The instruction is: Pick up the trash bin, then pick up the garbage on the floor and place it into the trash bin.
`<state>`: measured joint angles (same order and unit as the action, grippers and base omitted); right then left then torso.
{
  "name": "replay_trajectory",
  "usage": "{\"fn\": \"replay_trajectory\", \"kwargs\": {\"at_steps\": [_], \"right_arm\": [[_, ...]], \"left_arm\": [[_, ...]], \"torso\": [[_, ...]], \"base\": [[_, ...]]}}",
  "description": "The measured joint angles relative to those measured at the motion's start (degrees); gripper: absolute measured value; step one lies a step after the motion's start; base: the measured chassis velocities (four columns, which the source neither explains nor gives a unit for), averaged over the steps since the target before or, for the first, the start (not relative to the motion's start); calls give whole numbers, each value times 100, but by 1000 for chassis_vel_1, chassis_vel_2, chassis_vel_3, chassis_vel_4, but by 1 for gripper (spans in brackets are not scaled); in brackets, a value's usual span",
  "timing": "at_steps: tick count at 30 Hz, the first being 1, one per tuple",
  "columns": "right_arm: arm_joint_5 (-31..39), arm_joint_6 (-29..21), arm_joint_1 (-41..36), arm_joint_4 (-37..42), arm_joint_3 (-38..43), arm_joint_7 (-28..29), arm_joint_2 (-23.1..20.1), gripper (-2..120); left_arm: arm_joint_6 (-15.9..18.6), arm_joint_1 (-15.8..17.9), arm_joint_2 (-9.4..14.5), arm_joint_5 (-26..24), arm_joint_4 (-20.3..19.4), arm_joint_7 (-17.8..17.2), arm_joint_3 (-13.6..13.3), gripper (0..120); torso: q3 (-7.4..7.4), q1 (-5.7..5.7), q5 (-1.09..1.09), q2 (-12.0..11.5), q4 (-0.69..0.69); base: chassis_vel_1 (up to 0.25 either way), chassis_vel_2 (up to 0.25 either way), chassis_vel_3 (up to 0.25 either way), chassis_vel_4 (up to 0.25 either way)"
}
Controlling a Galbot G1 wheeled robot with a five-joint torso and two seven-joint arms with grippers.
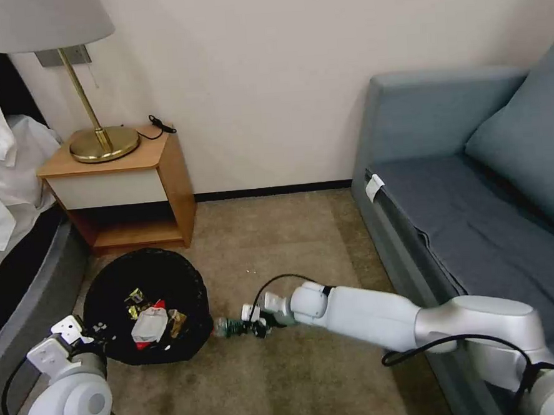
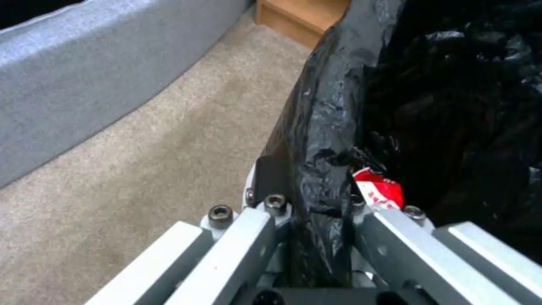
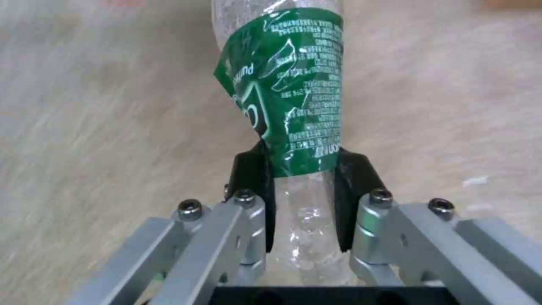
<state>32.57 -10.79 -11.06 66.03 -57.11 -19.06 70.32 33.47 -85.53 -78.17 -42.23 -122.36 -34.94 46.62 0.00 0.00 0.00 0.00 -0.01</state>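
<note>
the left gripper (image 2: 308, 203) pinches the trash bin (image 1: 146, 305) rim; the right gripper (image 3: 302, 190) clamps the bottle (image 3: 291, 97) just beside the bin, over open carpet (image 1: 288, 382).

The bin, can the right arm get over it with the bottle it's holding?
Probably yes. The right gripper grips the bottle just beside the bin, whose mouth lies open, nothing between them. The left gripper clamps the near rim.

Bin (image 1: 146, 306) on carpet (image 1: 273, 245), before nightstand (image 1: 122, 185), bed (image 1: 18, 273) to its left. Wrappers (image 1: 151, 321) inside bin. Left gripper (image 2: 308, 199) clamps bin's near rim. Right gripper (image 3: 302, 186), just right of bin, grips bottle (image 3: 294, 97) low over carpet. Sofa (image 1: 477, 208) far right; lamp (image 1: 94, 87) on nightstand.
</note>
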Motion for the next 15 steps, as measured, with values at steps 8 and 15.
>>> {"fn": "replay_trajectory", "kwargs": {"at_steps": [8,15], "right_arm": [[483,-324,219,1000,1083,360,-429,17],[1394,-679,292,2099,1707,1061,-128,17]], "left_arm": [[30,-24,65,17,-93,-26,-27,2],[31,-31,54,-2,-101,-66,-77,2]], "torso": [[0,0,0,0,0],[0,0,-1,0,2]], "base": [[0,0,0,0],[0,0,0,0]]}}
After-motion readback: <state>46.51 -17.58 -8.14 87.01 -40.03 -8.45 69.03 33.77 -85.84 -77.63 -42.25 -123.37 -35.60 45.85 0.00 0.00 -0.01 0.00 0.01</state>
